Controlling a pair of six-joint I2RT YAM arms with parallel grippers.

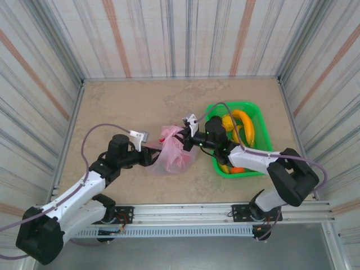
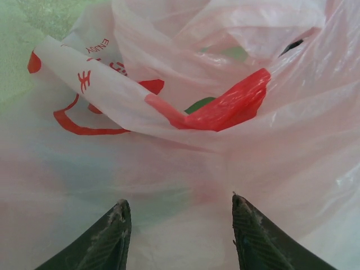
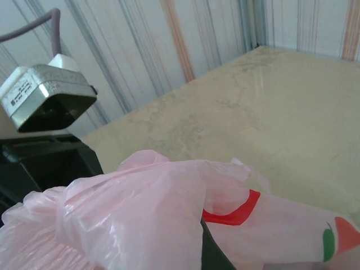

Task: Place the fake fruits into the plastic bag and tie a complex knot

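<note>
The plastic bag (image 1: 172, 153) lies crumpled at mid-table, pink and translucent with red print. My left gripper (image 1: 153, 156) is at its left side. In the left wrist view this gripper (image 2: 179, 199) is open, its fingertips (image 2: 121, 222) wide apart against the bag's film (image 2: 185, 169). My right gripper (image 1: 187, 142) is at the bag's upper right, shut on the film. In the right wrist view the bag (image 3: 135, 219) drapes over one dark finger (image 3: 212, 254). Fake fruits rest in the green basket: yellow bananas (image 1: 245, 125) and an orange piece (image 1: 237, 170). The folds hide any knot.
The green basket (image 1: 257, 115) stands right of the bag, under the right arm. Striped walls enclose the table on three sides. The left arm's camera housing (image 3: 48, 97) hangs close by the right wrist. Bare tabletop (image 1: 124, 101) lies at the back left.
</note>
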